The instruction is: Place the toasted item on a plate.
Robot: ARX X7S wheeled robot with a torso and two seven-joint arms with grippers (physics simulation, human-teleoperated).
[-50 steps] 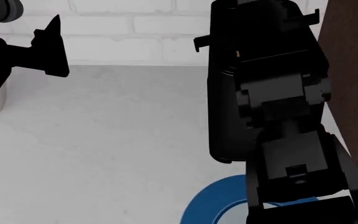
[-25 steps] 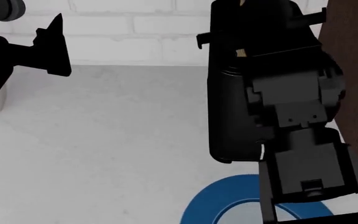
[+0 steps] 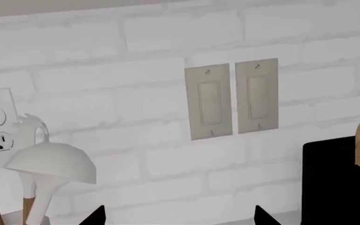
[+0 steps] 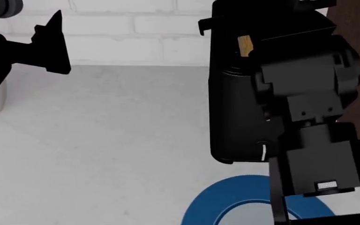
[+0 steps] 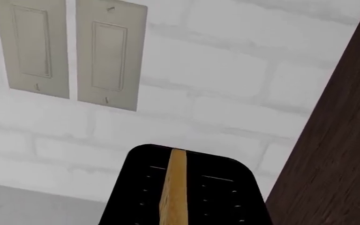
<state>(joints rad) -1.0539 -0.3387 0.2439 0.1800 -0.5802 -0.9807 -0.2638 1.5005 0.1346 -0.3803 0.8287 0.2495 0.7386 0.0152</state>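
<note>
The toasted item [image 5: 174,187] is a golden-tan slice of bread. It stands up on its edge in the top of a black toaster [image 4: 230,117], with part of it sticking out. The plate [image 4: 230,206] is round with a bright blue rim. It lies flat on the grey surface [image 4: 105,140], near the toaster's front.
</note>
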